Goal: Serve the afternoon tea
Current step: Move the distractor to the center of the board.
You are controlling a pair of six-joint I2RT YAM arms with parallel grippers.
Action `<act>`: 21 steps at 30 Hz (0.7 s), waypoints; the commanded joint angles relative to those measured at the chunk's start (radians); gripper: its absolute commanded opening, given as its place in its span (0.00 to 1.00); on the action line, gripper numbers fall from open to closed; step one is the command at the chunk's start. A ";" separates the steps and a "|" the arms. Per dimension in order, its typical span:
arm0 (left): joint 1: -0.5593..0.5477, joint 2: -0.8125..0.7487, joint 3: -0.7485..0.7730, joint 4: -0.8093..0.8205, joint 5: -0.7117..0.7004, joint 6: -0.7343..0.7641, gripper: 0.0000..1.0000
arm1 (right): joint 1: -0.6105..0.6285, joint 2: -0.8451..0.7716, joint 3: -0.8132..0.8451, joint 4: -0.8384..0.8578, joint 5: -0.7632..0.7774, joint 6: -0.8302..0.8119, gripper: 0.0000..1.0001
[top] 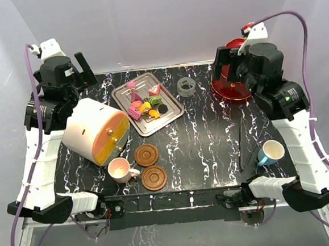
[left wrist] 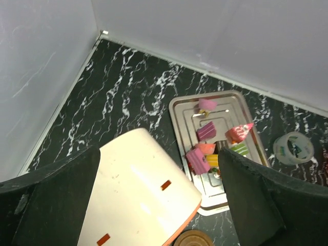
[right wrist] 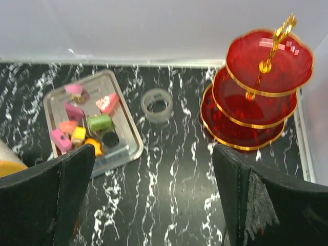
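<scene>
Small colourful sweets (top: 145, 104) (left wrist: 207, 132) (right wrist: 77, 128) lie heaped on a steel tray (top: 172, 114). The red three-tier stand (top: 230, 86) (right wrist: 256, 97) with its gold stem stands at the back right, bare. Two brown saucers (top: 147, 154) (top: 154, 177) lie near the front with the pink cup (top: 120, 170) beside them. The blue cup (top: 271, 151) sits front right. My left gripper (top: 83, 69) (left wrist: 159, 154) hangs open at the back left, above the white drum. Over the stand, my right gripper (top: 231, 66) (right wrist: 154, 154) is open and holds nothing.
A big white drum with an orange face (top: 94, 131) (left wrist: 138, 195) lies tilted left of the tray. A clear tape roll (top: 187, 87) (right wrist: 157, 105) sits between tray and stand. A thin dark tool (top: 243, 142) lies near the blue cup. White walls enclose the table.
</scene>
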 commanded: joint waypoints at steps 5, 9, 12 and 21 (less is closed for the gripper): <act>0.108 -0.129 -0.271 0.148 0.103 0.026 0.99 | -0.107 -0.162 -0.331 0.116 -0.191 0.109 0.98; 0.157 -0.162 -0.376 0.236 0.314 0.017 0.99 | -0.154 -0.224 -0.475 0.144 -0.274 0.151 0.98; 0.177 -0.135 -0.381 0.268 0.518 -0.005 0.99 | -0.187 -0.261 -0.556 0.168 -0.332 0.180 0.98; 0.036 -0.017 -0.345 0.307 0.824 0.068 0.99 | -0.242 -0.330 -0.720 0.247 -0.475 0.277 0.98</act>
